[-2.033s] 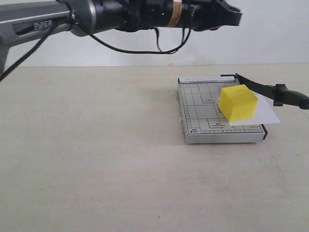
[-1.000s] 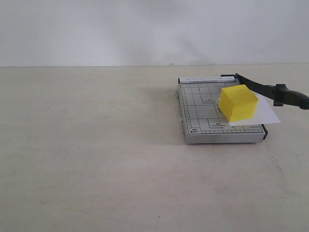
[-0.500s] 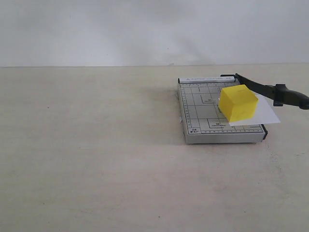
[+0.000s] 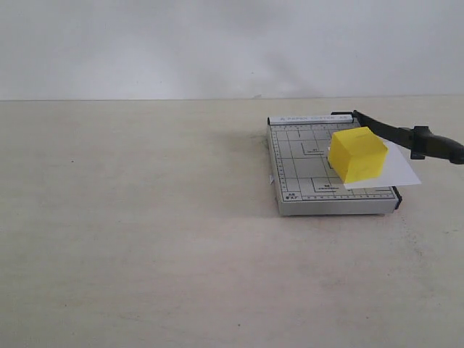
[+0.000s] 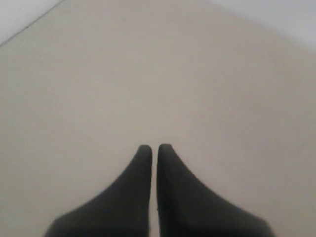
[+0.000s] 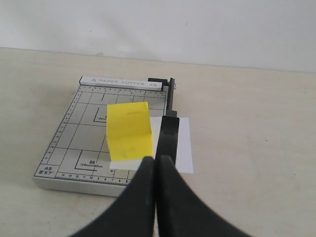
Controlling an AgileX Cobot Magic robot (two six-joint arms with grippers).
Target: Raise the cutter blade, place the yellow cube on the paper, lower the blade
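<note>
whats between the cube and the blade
Only a narrow strip of the paper, lying flat. Nothing else sits between the cube and the blade. The right wrist view shows it best.

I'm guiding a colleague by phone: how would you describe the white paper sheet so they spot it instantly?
On the beige table, find the grey gridded paper-cutter base. A bright yellow cube sits near its blade edge; under it lies the thin white paper sheet, jutting past the base below the long black cutter blade. Unlike the base, it is plain, unmarked.
</note>
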